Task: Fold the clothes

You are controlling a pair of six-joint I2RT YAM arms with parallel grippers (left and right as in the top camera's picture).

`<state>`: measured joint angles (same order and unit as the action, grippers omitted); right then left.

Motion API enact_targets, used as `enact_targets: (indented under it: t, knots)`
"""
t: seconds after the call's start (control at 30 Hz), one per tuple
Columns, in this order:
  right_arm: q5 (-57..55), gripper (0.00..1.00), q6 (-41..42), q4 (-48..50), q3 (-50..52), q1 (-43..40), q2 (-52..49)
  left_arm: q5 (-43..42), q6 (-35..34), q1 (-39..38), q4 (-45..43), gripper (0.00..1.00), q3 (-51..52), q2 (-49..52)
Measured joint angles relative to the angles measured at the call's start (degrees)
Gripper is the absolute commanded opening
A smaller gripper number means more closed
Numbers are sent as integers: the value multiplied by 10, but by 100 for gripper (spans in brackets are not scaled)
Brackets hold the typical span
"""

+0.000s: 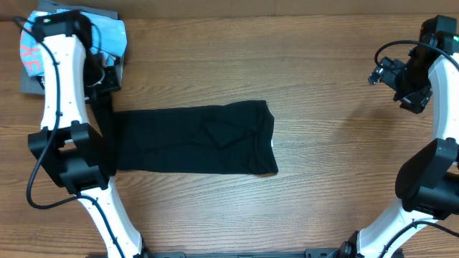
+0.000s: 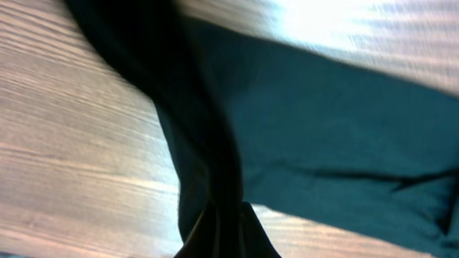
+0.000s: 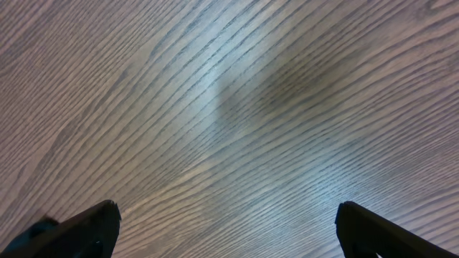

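1. The black T-shirt (image 1: 193, 140) is pinched at its left end in the shut left jaws, seemingly to be folded over.
2. The rest is spread flat on the table (image 1: 323, 215).
3. The right jaws are held wide, empty, well aside.

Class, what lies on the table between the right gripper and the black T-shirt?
Nothing: only bare wooden table separates the right gripper and the black T-shirt, as the overhead view shows.
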<state>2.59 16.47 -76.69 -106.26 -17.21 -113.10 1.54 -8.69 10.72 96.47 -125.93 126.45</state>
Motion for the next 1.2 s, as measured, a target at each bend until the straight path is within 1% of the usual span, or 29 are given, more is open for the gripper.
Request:
enact_targets:
  t: [0.27, 0.4, 0.53, 0.7, 0.93, 1.07, 1.2]
  knots:
    - [0, 100, 0, 0, 0, 0, 0, 5, -8, -16, 2, 4, 111, -92]
    - [0, 100, 0, 0, 0, 0, 0, 5, -16, -42, -1, 4, 149, -110]
    - [0, 100, 0, 0, 0, 0, 0, 4, -22, -66, -38, 4, 213, -112]
    - [0, 100, 0, 0, 0, 0, 0, 2, -26, -70, -87, 4, 278, -112]
    - [0, 100, 0, 0, 0, 0, 0, -29, -30, -70, -148, 4, 316, -112]
    - [0, 100, 0, 0, 0, 0, 0, -42, -30, -78, -159, 4, 321, -112]
    - [0, 100, 0, 0, 0, 0, 0, -46, -30, -105, -160, 4, 321, -112]
